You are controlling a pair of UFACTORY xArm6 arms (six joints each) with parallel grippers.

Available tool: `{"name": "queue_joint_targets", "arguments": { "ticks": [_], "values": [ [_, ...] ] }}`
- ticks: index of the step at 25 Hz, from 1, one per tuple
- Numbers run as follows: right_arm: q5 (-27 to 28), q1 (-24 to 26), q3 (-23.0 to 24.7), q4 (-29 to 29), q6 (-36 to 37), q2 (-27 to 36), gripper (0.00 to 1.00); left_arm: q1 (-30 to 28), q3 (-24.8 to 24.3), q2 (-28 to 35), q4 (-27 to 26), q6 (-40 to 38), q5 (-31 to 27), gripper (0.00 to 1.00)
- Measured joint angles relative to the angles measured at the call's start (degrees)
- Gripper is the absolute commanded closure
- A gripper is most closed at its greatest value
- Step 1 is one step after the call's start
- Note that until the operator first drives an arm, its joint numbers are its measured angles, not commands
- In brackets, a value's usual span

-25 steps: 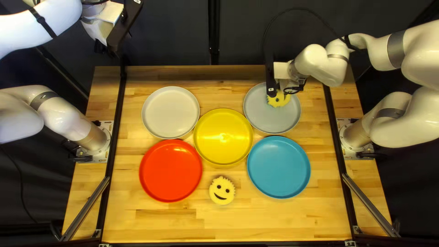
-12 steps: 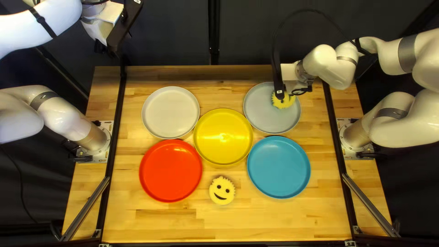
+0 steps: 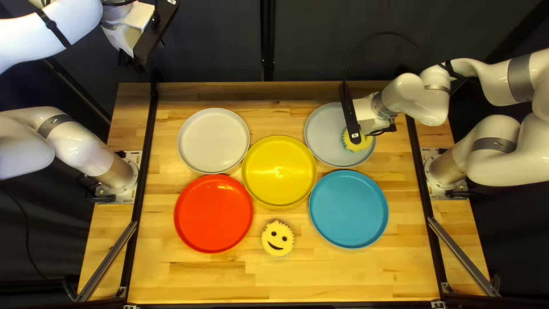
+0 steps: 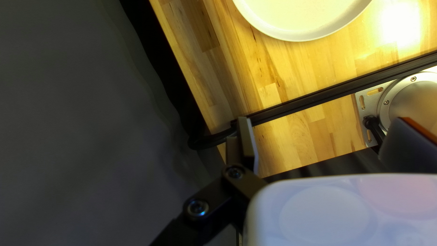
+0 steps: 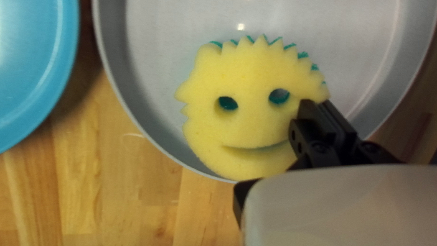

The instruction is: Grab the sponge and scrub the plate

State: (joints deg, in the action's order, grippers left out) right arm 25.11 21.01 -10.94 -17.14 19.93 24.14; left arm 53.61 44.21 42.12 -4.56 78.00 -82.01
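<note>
Yellow and partly hidden, the sponge [image 3: 363,146] lies toward four o'clock on the grey plate [image 3: 323,129], its edge pinched by the right gripper [image 3: 355,138]; the blue plate [image 3: 349,209] sits at six o'clock; toward eleven, the left gripper [image 3: 153,34] gapes wide, one finger partly obscured.

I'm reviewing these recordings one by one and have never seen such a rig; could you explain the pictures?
The machine is two robot arms, left arm and right arm. One camera looks down from above the near edge of the table; each wrist carries another, looking along its gripper.

On the table are white, yellow, red, blue and grey plates, and a smiley sponge. A second smiley sponge lies on the grey plate under the right gripper, whose fingers are together; whether they pinch it is unclear. The left gripper is open, holding nothing.
</note>
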Motion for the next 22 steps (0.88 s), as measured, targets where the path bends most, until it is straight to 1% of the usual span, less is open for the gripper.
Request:
{"name": "queue_joint_targets", "arguments": {
  "ticks": [2, 6, 11, 19, 22],
  "values": [
    [0.03, 0.65, -0.57, -0.34, 0.36, -0.72, 1.0, 0.0, 0.0, 0.0, 0.0, 0.0, 0.0, 0.0],
    [-1.06, 4.11, -2.59, -0.14, 3.39, -3.72, 1.0, 0.0, 0.0, 0.0, 0.0, 0.0, 0.0, 0.0],
    [-2.92, 9.02, -6.15, 2.55, 9.39, -8.46, 1.0, 0.0, 0.0, 0.0, 0.0, 0.0, 0.0, 0.0],
    [-2.04, 11.6, -11.05, 5.58, 13.63, -11.71, 1.0, 0.0, 0.0, 0.0, 0.0, 0.0, 0.0, 0.0],
    [-2.41, 12.42, -11.66, 6.22, 14.82, -12.59, 1.0, 0.0, 0.0, 0.0, 0.0, 0.0, 0.0, 0.0]
  ]
}}
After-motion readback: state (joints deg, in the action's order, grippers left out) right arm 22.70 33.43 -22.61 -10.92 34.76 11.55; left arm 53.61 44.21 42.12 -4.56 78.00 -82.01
